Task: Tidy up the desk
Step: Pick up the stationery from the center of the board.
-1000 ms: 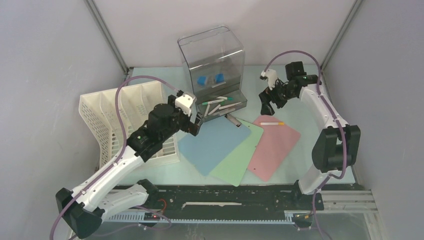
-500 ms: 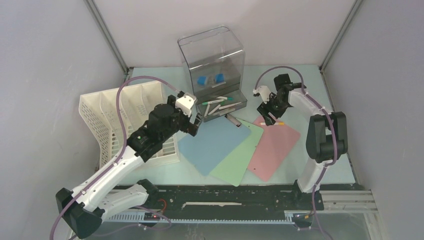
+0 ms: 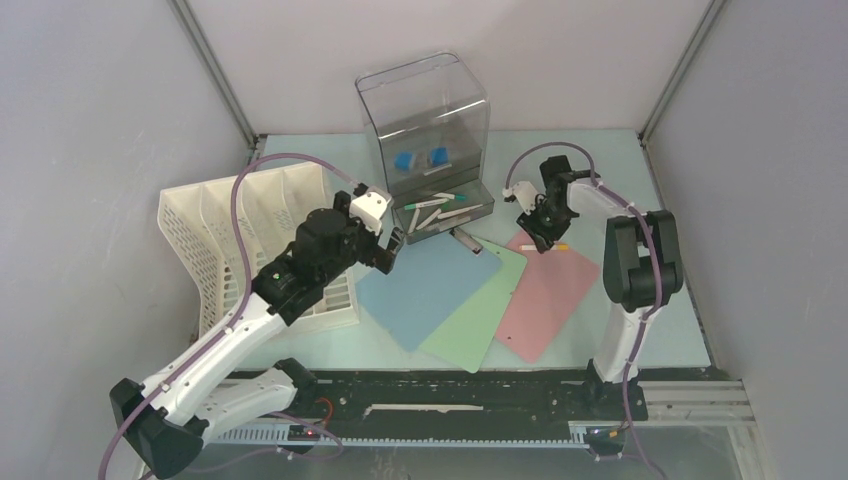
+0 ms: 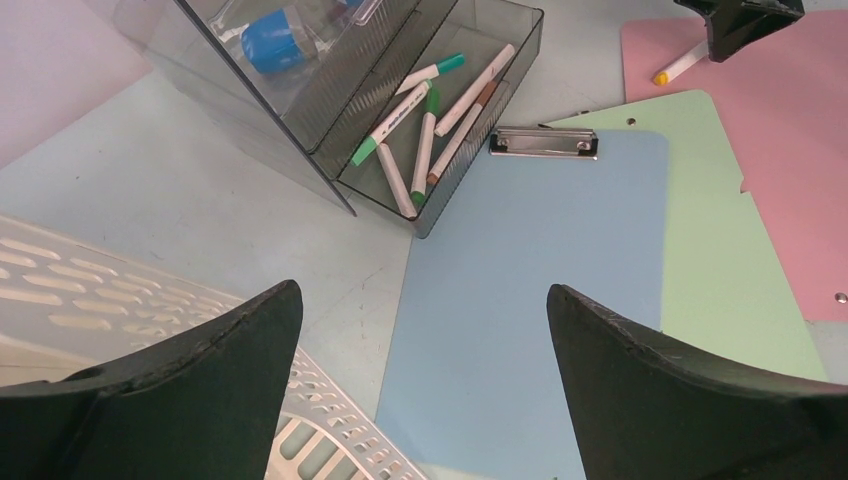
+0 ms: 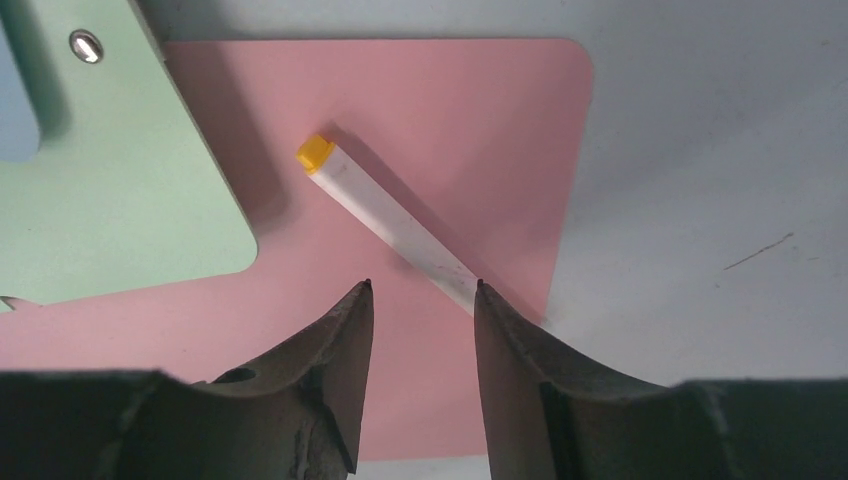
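Desk [image 3: 375,350] spread beneath both arms, right gripper [image 5: 420,290] low over its right-middle, jaws half apart astride the yellow-capped marker [image 5: 390,215] on the pink board [image 5: 480,120], seemingly to pinch it for the pen drawer [image 4: 497,98]; left gripper [image 4: 422,292] wide apart, empty, above the blue clipboard [image 4: 530,300].
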Robot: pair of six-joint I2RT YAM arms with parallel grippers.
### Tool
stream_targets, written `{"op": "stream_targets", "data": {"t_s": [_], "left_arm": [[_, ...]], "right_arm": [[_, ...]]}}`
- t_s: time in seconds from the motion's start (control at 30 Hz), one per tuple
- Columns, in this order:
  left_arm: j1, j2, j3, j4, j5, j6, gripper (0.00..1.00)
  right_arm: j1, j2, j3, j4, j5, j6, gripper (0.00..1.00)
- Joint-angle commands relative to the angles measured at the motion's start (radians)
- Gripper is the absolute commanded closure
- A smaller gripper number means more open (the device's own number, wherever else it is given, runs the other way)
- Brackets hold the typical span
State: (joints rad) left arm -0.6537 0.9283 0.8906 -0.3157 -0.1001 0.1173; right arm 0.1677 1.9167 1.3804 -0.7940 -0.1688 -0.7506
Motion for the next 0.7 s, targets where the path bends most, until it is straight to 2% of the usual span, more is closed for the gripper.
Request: {"op": "stream_targets", "data": {"t_s": [0.0, 0.17, 0.23, 0.37, 0.5, 0.67], "left_arm": [[0.005, -0.011, 0.051, 0.001, 0.015, 0.022, 0.00], [0.005, -0.010, 0.051, 0.000, 0.013, 0.022, 0.00], [0.006, -0.010, 0.051, 0.000, 0.013, 0.021, 0.00], [0.006, -0.007, 0.052, 0.000, 0.015, 0.021, 0.00], [0.006, -0.001, 0.054, 0.000, 0.010, 0.015, 0.00], [0.006, 0.006, 0.057, 0.000, -0.007, 0.002, 0.00]], "right_arm": [[0.007, 0.014, 0.004, 0.002, 0.017, 0.004, 0.51], [0.007, 0.041, 0.004, -0.012, 0.018, 0.000, 0.52], [0.008, 0.051, 0.003, -0.015, 0.018, 0.002, 0.56], [0.007, 0.062, 0.004, -0.031, 0.020, -0.006, 0.69], [0.007, 0.083, 0.014, -0.070, 0.017, -0.019, 0.77], [-0.003, 0.109, 0.048, -0.109, 0.015, -0.005, 0.98]]}}
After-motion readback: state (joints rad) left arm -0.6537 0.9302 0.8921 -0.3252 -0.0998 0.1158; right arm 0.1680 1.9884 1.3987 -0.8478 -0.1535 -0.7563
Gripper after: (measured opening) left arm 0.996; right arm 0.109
